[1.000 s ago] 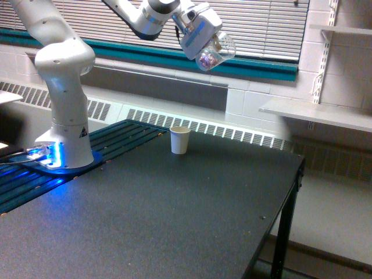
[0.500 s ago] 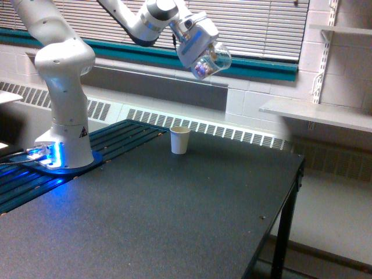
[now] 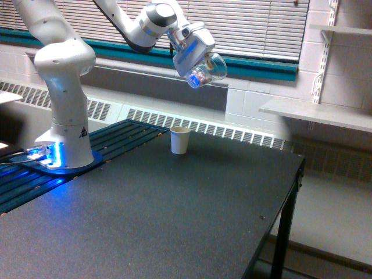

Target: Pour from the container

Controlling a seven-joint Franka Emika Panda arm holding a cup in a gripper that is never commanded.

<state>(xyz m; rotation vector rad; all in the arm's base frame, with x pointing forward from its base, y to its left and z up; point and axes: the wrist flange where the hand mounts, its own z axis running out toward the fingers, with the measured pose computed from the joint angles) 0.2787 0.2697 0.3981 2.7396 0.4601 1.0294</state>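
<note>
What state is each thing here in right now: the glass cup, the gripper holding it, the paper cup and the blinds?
Clear container: held in the air, tilted on its side, small bits inside.
Gripper: shut on the clear container, high above the table.
White paper cup: upright on the table, open top, contents not visible.
Window blinds: lowered, slats closed.
Robot base light: glowing blue.
</note>
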